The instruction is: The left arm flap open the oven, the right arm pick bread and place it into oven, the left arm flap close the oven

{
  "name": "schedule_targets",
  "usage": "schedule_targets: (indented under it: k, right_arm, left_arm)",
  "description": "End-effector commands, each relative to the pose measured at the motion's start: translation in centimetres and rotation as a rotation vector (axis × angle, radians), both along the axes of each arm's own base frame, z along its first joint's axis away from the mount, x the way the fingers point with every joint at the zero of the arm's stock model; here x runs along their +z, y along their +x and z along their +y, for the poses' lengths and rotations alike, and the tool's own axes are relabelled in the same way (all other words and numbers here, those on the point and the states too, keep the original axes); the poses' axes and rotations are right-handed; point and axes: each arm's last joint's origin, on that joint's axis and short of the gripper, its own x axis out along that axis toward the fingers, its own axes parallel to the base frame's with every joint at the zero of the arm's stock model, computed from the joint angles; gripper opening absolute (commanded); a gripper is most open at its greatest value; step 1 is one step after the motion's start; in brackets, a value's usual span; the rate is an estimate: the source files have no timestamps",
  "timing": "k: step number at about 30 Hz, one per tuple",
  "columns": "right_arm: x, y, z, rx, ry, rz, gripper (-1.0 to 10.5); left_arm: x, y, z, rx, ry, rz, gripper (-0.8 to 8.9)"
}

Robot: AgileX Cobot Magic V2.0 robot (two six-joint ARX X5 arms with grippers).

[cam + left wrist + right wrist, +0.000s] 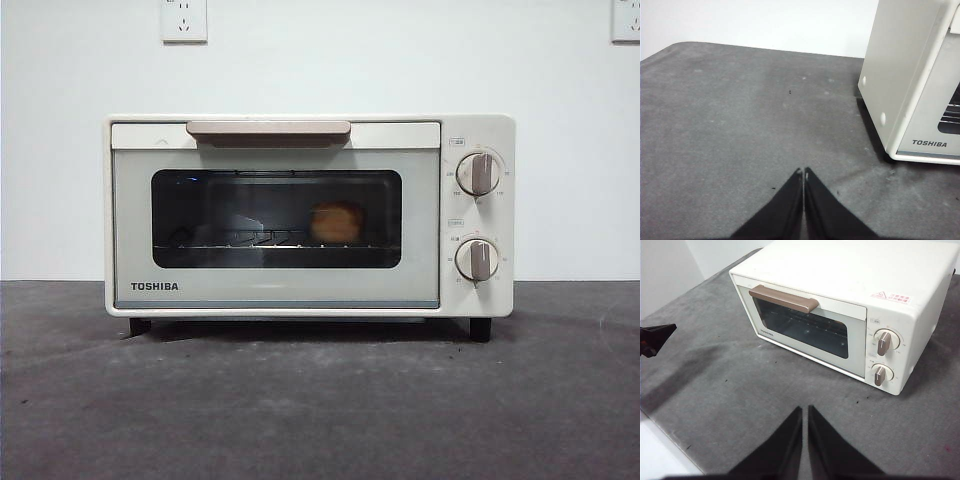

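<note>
The left gripper (804, 172) hung with jaws pressed together, holding nothing, near the oven's (905, 75) side; the right gripper (805, 410), likewise closed and empty, waited farther back. The bread (336, 222) sat on the rack behind the closed door. A careless arm retreat could clip the oven.

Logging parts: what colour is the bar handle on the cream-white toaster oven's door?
Taupe, a brownish pink; the bar handle shows best in the right wrist view.
</note>
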Motion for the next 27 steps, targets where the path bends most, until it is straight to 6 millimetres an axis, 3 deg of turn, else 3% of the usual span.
schedule_targets:
  k: [1,7,12,16,27]
  right_arm:
    - [0.5,0.0,-0.1,-0.012,0.01,-0.022,0.2]
    - [-0.4,1.0,-1.0,-0.209,-0.006,-0.012,0.2]
    - [-2.9,1.9,-2.4,-0.407,-0.118,-0.076,0.2]
    - [-6.2,2.9,-3.1,-0.465,-0.188,-0.196,0.2]
    - [-15.9,5.0,-3.6,-0.475,-0.128,-0.355,0.2]
  left_arm:
    - [-0.6,0.1,0.0,0.003,0.001,0.009,0.1]
    - [-0.6,0.1,0.0,0.003,0.002,0.009,0.1]
    - [-0.6,0.1,0.0,0.003,0.002,0.009,0.1]
    - [-0.6,0.1,0.0,0.003,0.001,0.009,0.1]
    - [-0.6,0.1,0.0,0.003,0.001,0.009,0.1]
